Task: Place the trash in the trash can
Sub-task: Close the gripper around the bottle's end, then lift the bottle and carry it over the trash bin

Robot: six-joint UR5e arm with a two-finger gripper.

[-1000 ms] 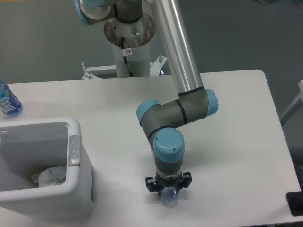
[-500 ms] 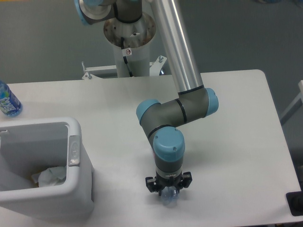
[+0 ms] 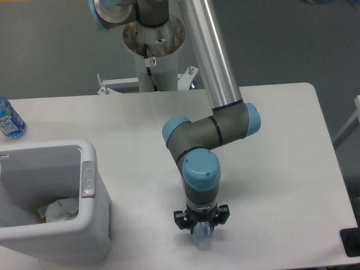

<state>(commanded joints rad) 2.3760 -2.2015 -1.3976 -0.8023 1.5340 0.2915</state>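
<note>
Now, arm bent, wrist pointing straight down, gripper [image 3: 201, 232] clamped on clear bottle [image 3: 201, 237] w/ table [image 3: 281, 169] beneath.

- A white rectangular table [image 3: 281, 146] with rounded corners carries everything.
- At 8 o'clock stands a large white boxy plastic trash can [image 3: 90, 236].
- At 9 o'clock stands a small blue-labelled water bottle [image 3: 9, 121].
- At 6 o'clock lies a clear plastic bottle [image 3: 201, 237].

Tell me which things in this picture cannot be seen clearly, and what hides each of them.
1. Clear bottle, fixed camera: mostly under the wrist and gripper; its label and length do not show.
2. Gripper: fingertips hidden by its own body, so open or shut is unclear.
3. Trash can: left side cut off by the frame edge.
4. White wrapper inside it: partly hidden by the wall.
</note>
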